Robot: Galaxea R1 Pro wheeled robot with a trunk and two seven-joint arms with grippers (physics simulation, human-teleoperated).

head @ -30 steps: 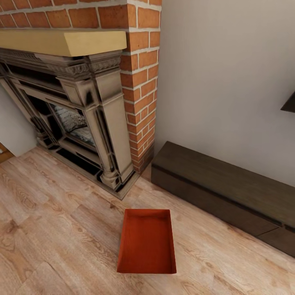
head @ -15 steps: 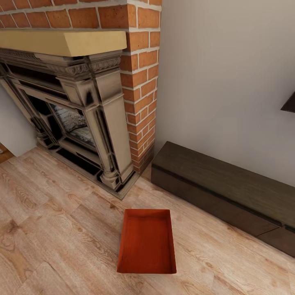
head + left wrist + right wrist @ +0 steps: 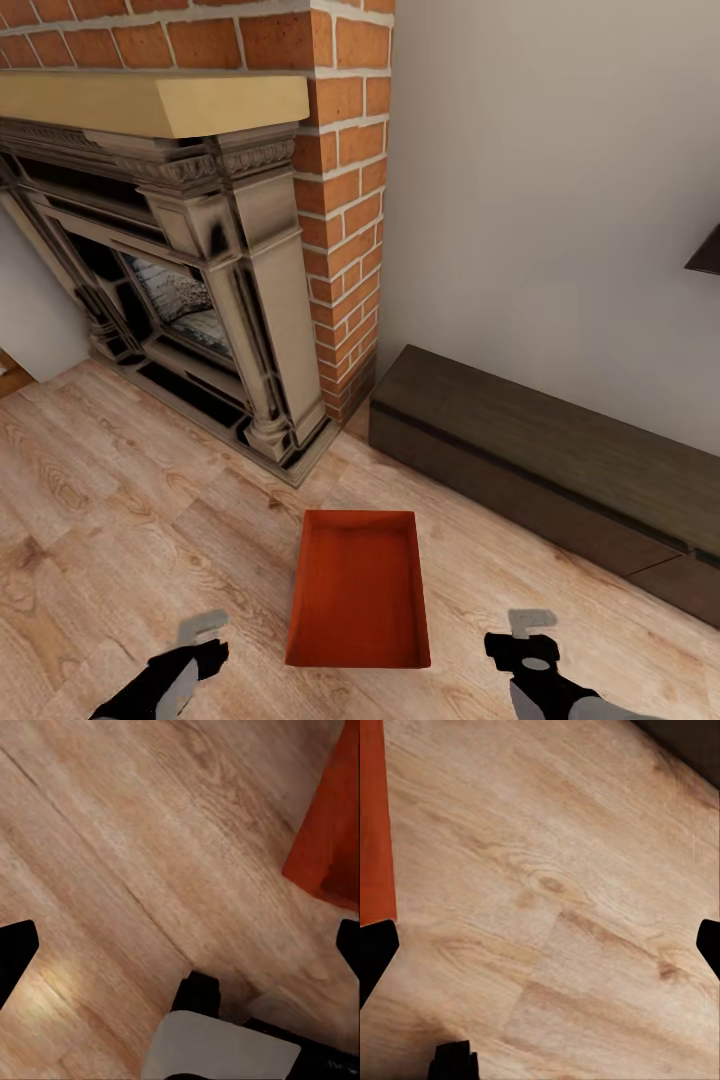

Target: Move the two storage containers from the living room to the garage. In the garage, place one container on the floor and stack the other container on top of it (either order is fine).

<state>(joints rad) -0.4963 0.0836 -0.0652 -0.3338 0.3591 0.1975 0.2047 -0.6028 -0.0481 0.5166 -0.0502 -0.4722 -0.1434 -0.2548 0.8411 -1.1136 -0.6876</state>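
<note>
One orange-red storage container (image 3: 358, 590) lies flat on the light wood-plank floor of the living room, in front of the fireplace; the second container is out of view. My left gripper (image 3: 203, 640) hangs to the left of the tray's near end, apart from it. In the left wrist view its jaws stand wide open over bare planks (image 3: 180, 945), with a corner of the container (image 3: 330, 832) beside them. My right gripper (image 3: 527, 637) sits to the right of the tray's near end. It is open too (image 3: 540, 945), with the container's edge (image 3: 373, 825) alongside.
The red-brick fireplace (image 3: 340, 200) with its dark carved surround (image 3: 230, 290) stands behind the tray. A long low dark bench (image 3: 540, 460) runs along the white wall at the right. Wood planks (image 3: 120, 520) spread to the left of the tray.
Both grippers have come up into the bottom of the head view, one on each side of the tray. The tray and the camera have stayed put.
</note>
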